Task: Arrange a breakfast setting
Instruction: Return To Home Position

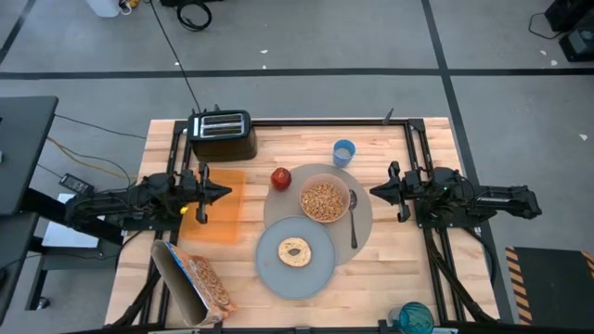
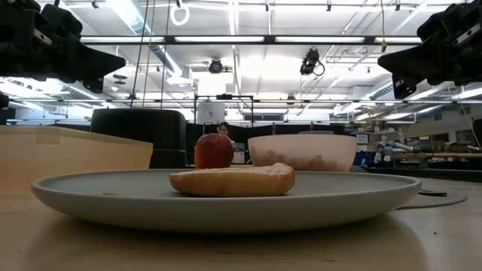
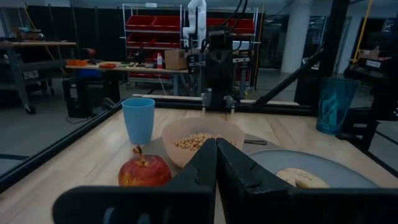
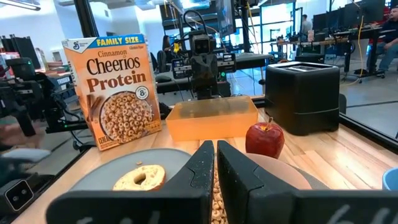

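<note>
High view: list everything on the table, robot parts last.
Large round grey-tan mat: one, centre.
Smaller grey plate: one, overlapping mat.
Tan bagel: one, on plate.
Translucent pink bowl: one, cereal-filled, on mat.
Dark spoon: one, on mat.
Red apple: one, at mat's edge.
Small blue cup: one, beside mat.
Black toaster: one, table edge.
Orange translucent rectangular bin: one, left.
Orange cereal box: one, beside plate.
Left gripper: shut, above bin.
Right gripper: shut, beside mat.

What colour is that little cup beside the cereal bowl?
The cup is light blue, seen best in the left wrist view.
</note>
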